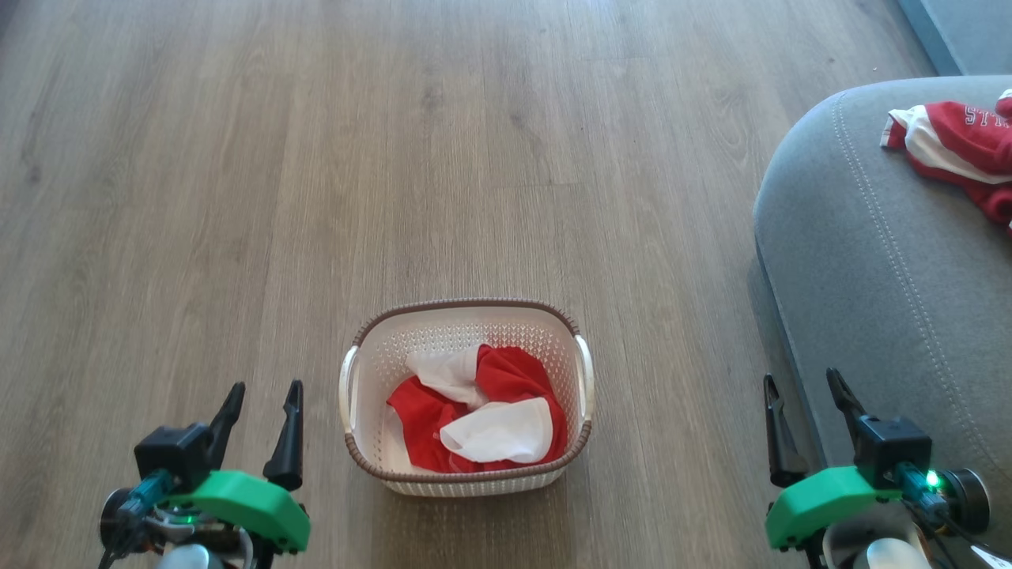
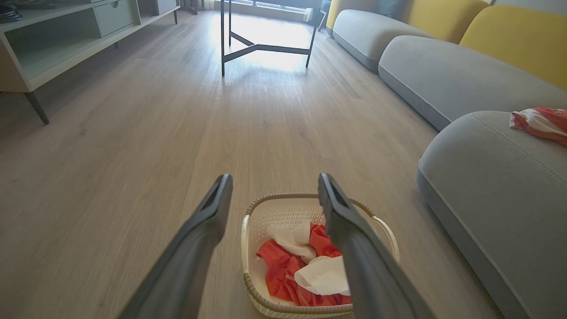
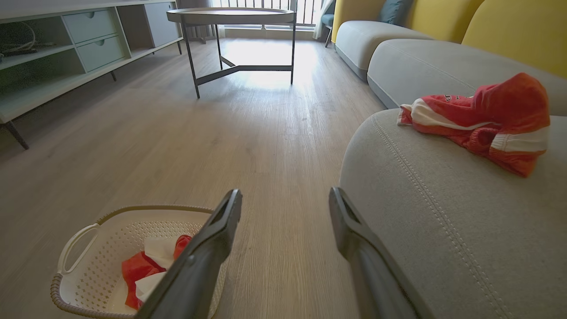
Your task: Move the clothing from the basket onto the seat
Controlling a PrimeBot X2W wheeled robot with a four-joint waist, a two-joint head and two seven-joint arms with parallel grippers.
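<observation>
Found left pincer and right pincer both spread wide and empty, flanking the basket on the floor. Noted red-and-white clothing heaped inside it, awaiting pickup. Recorded one garment lying farther off on the grey seat, judged the drop point; task part done.

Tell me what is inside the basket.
Crumpled red and white clothing lies inside the basket, covering much of its bottom. Whatever lies beneath the fabric is hidden, so the number of pieces cannot be told.

Pale wood floor, dark-legged table, low cabinet, yellow backrests
</observation>
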